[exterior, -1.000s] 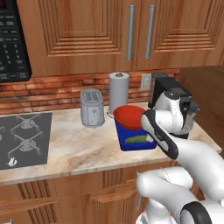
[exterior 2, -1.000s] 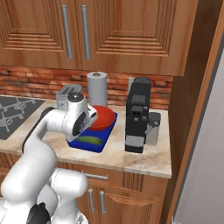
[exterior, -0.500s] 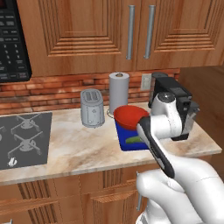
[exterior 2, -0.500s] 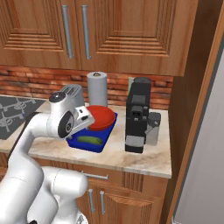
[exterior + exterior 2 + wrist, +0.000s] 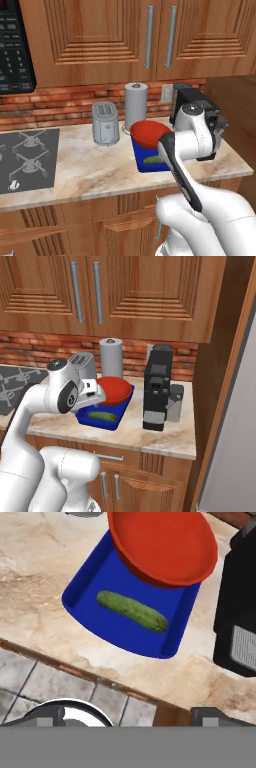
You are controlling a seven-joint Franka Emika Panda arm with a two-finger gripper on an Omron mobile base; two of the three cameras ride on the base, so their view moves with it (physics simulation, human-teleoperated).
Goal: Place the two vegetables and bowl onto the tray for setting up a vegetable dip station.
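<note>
Cucumber on tray, bowl at 12 o'clock; carrot unseen. Gripper jaws spread, empty. Advice: locate carrot, descend straight.

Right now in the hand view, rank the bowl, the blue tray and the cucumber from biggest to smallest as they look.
1. Blue tray, partly covered by the bowl, though its visible outline spans the most.
2. Red bowl, nearly as wide; cut off by the top edge, so this ranking is close.
3. Cucumber, clearly smallest.
</note>
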